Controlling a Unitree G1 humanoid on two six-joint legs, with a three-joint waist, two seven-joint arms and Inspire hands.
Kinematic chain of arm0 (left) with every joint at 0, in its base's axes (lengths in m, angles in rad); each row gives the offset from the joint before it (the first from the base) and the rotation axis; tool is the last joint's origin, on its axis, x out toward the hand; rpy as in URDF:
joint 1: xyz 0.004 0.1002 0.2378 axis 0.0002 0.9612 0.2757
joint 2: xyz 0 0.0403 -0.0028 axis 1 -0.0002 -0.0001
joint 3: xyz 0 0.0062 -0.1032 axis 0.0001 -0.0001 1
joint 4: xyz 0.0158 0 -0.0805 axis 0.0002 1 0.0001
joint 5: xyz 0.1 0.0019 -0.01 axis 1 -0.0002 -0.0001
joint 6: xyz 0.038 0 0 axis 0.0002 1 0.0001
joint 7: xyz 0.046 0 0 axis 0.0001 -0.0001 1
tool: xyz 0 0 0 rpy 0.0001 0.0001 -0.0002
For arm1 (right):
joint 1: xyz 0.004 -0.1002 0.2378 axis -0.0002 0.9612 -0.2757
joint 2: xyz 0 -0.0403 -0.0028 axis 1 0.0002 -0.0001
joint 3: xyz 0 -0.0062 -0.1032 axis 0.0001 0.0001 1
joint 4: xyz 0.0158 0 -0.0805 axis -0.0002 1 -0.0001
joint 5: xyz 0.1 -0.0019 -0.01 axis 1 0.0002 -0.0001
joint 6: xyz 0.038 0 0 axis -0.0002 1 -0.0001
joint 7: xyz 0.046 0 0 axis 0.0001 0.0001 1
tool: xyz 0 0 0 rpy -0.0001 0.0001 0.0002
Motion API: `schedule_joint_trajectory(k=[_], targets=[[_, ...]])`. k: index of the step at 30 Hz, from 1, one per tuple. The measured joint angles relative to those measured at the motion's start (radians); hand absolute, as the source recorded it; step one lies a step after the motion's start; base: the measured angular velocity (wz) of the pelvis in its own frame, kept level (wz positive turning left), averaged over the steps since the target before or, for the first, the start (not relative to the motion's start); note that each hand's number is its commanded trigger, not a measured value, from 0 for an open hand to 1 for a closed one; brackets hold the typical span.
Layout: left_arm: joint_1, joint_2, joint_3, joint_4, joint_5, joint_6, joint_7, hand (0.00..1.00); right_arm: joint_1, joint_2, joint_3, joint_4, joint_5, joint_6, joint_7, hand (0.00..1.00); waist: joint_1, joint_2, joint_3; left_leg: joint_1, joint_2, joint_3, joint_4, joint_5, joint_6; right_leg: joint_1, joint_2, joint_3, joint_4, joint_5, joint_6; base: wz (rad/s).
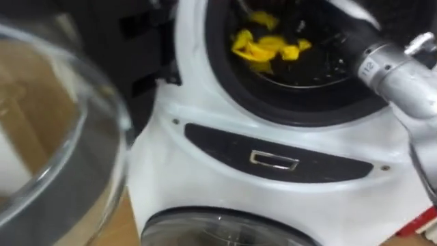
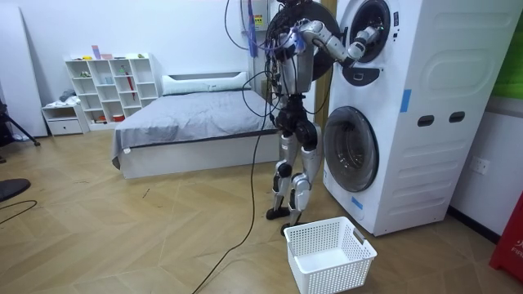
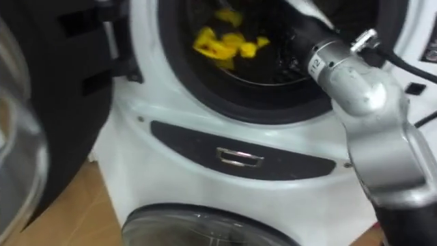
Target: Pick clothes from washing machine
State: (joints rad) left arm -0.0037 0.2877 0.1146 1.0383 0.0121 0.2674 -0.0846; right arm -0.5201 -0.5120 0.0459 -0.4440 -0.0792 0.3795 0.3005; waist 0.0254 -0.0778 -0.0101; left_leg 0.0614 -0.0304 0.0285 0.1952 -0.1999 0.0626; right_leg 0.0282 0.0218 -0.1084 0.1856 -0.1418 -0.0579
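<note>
A crumpled yellow cloth (image 1: 263,46) lies inside the dark drum of the upper machine (image 1: 205,102). My right forearm (image 1: 399,72) comes in from the right and reaches through the round opening into the drum, to the right of the cloth. In the room view my right hand (image 2: 365,34) is inside that opening, and its fingers are hidden there. I stand upright close in front of the stacked white machines (image 2: 409,114), facing them.
The upper machine's glass door (image 1: 61,137) hangs open at my left. Below the drum are a dark panel with a metal handle (image 1: 273,160) and the lower machine's shut round door (image 1: 218,229). A white laundry basket (image 2: 329,253) stands on the floor by my feet.
</note>
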Motion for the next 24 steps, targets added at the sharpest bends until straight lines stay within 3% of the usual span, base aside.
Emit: schedule_joint_trajectory(k=[2, 8, 10, 15, 18, 19, 21, 24], targets=[[0.028, 0.000, 0.001, -0.019, 0.002, 0.000, 0.000, 0.00, 0.053, -0.002, -0.001, -0.068, 0.053, -0.021, -0.003, 1.00, -0.021, 0.009, -0.0004, 0.005, 0.000, 0.004, -0.002, 0.000, 0.000, 0.002, 0.000, 0.006, -0.001, 0.000, 0.000, -0.18], [0.073, -0.005, 0.000, -0.076, 0.019, -0.040, 0.000, 0.00, 0.196, -0.003, -0.024, -0.122, 0.147, -0.022, -0.002, 1.00, -0.046, 0.011, 0.0013, 0.022, 0.005, 0.026, -0.016, -0.001, -0.001, 0.006, 0.006, 0.026, -0.001, 0.000, 0.000, -0.09], [0.090, -0.005, -0.001, -0.077, 0.019, -0.041, 0.000, 0.00, 0.239, -0.006, -0.032, -0.132, 0.175, -0.022, 0.009, 1.00, -0.059, 0.018, 0.0067, 0.021, 0.013, 0.026, -0.025, -0.014, 0.000, 0.002, 0.016, 0.027, 0.001, 0.002, -0.002, -0.06], [0.167, -0.006, 0.004, -0.139, 0.040, -0.043, 0.000, 0.00, 0.321, -0.010, -0.114, -0.165, 0.245, -0.029, 0.032, 1.00, -0.078, 0.016, -0.0008, 0.016, 0.014, 0.030, -0.021, -0.015, -0.002, 0.001, 0.018, 0.031, 0.000, 0.002, -0.003, -0.02], [0.176, -0.006, 0.003, -0.149, 0.038, -0.046, 0.000, 0.00, 0.377, -0.011, -0.176, -0.161, 0.259, -0.043, 0.029, 1.00, -0.077, 0.017, -0.0008, 0.019, 0.016, 0.040, -0.015, -0.015, -0.002, 0.002, 0.020, 0.036, 0.000, 0.003, -0.005, -0.05], [0.177, -0.006, 0.003, -0.149, 0.038, -0.048, 0.000, 0.00, 0.408, -0.010, -0.191, -0.160, 0.262, -0.046, 0.029, 1.00, -0.077, 0.012, -0.0041, 0.021, 0.016, 0.044, -0.018, -0.015, -0.002, 0.002, 0.021, 0.041, 0.000, 0.003, -0.005, -0.08], [0.181, -0.006, 0.003, -0.148, 0.039, -0.049, 0.000, 0.00, 0.456, -0.010, -0.198, -0.160, 0.271, -0.049, 0.029, 1.00, -0.078, 0.015, -0.0024, 0.025, 0.018, 0.053, -0.023, -0.015, -0.002, 0.000, 0.024, 0.050, 0.000, 0.004, -0.007, -0.12], [0.191, -0.006, 0.003, -0.148, 0.043, -0.049, 0.000, 0.00, 0.487, -0.010, -0.219, -0.160, 0.274, -0.062, 0.031, 1.00, -0.111, 0.018, -0.0003, 0.029, 0.019, 0.057, -0.028, -0.015, -0.002, -0.001, 0.024, 0.053, 0.003, 0.004, -0.007, -0.07]])
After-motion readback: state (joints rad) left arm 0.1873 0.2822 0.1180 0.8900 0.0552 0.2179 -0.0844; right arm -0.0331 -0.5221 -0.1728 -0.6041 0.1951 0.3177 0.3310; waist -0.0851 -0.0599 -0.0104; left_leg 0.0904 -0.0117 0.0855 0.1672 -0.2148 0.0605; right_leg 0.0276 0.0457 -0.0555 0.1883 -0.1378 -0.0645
